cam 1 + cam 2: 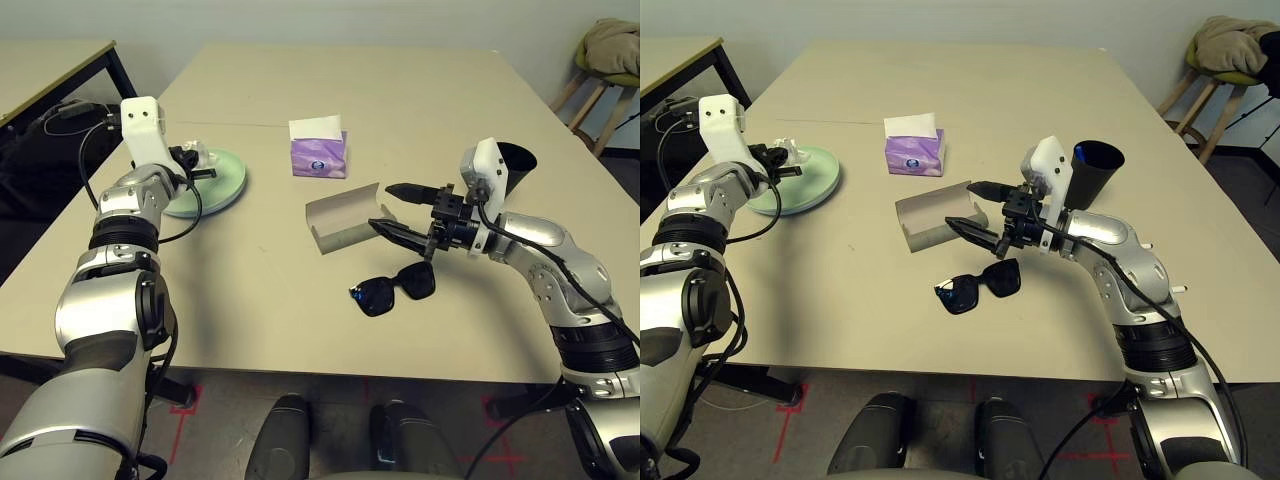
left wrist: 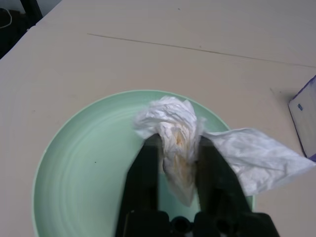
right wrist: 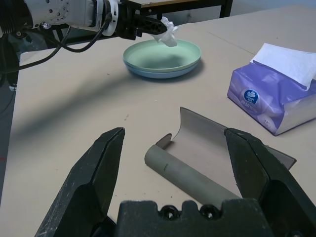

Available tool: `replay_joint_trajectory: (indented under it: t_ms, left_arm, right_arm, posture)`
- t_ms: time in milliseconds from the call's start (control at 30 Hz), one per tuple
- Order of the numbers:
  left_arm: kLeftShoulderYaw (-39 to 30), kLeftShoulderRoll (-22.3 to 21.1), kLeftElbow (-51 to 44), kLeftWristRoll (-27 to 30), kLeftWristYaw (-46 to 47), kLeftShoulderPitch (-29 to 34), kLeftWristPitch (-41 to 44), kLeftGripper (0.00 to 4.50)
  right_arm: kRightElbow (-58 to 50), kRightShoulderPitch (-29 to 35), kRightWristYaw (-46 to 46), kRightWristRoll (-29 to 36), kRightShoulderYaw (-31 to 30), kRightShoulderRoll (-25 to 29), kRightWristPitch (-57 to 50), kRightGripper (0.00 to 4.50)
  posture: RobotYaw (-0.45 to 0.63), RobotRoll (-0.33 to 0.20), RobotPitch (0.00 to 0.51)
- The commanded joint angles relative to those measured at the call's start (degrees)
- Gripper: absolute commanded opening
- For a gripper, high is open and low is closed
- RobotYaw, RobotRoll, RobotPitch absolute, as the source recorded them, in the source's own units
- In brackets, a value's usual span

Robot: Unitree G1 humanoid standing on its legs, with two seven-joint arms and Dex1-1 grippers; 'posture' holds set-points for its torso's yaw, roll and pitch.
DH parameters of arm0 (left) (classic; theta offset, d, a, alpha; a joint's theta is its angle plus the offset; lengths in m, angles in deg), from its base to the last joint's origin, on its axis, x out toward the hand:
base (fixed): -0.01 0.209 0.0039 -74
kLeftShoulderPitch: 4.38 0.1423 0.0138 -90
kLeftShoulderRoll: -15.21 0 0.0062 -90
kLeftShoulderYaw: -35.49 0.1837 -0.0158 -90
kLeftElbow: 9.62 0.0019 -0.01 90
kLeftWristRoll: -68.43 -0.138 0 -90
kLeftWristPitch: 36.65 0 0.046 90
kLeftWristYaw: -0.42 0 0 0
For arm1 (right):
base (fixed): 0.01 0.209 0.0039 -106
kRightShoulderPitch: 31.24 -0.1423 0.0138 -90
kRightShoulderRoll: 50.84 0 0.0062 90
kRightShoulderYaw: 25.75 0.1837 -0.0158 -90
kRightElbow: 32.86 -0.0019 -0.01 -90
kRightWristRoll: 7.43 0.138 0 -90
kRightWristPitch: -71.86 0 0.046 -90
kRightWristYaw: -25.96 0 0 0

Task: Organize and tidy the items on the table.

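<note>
My left gripper (image 2: 177,140) hangs over the pale green plate (image 2: 89,158), shut on a small crumpled white tissue (image 2: 170,123) that dangles just above the plate (image 3: 163,57). A pale blue plate (image 3: 158,73) lies under the green one. My right gripper (image 1: 380,207) stands open right beside the open grey glasses case (image 1: 345,215), with nothing between its fingers. Black sunglasses (image 1: 393,288) lie on the table (image 1: 250,300) just in front of that gripper. The purple tissue box (image 1: 320,150) stands behind the case. The black cup (image 1: 1095,170) is behind my right wrist.
A smaller tan desk with black legs (image 1: 50,60) stands to the far left, with black cables (image 1: 50,115) beside it. A wooden stool with a bundle of cloth (image 1: 610,60) is at the back right. The table's far half and front left are bare.
</note>
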Motion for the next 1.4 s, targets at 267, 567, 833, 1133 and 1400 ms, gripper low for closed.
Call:
replay_joint_trajectory:
  t_ms: [267, 567, 833, 1133, 1400]
  left_arm:
    - [0.8, 0.2, 0.3, -0.7, -1.7, 0.3, -3.5, 4.49]
    - [2.5, 0.2, -9.7, 2.9, -21.9, 6.4, -4.9, 4.49]
    - [4.4, -1.5, -20.7, 7.6, -41.6, 14.2, -5.9, 4.49]
    - [6.1, -2.8, -20.5, 5.7, -44.1, 16.9, -8.5, 4.49]
    - [7.0, -3.3, -25.1, 8.0, -52.1, 20.4, -9.4, 4.49]
  right_arm:
    - [-0.2, -0.1, -0.1, 0.3, -0.1, 0.0, 0.5, 4.5]
    - [0.6, -0.6, -0.6, 0.1, -0.1, -0.2, 0.6, 4.5]
    - [0.3, -0.9, -2.5, -0.9, -0.8, -0.4, -0.5, 4.5]
    - [-2.3, 0.6, -3.1, -0.5, -0.3, 0.6, -1.7, 4.5]
    - [-1.9, 0.0, -2.9, -1.1, -0.4, 1.3, -1.3, 4.5]
  posture:
    - [0.19, 0.0, 0.065]
    - [0.21, 0.0, 0.073]
    - [0.2, 0.0, 0.09]
    - [0.19, 0.0, 0.093]
    - [0.19, 0.0, 0.096]
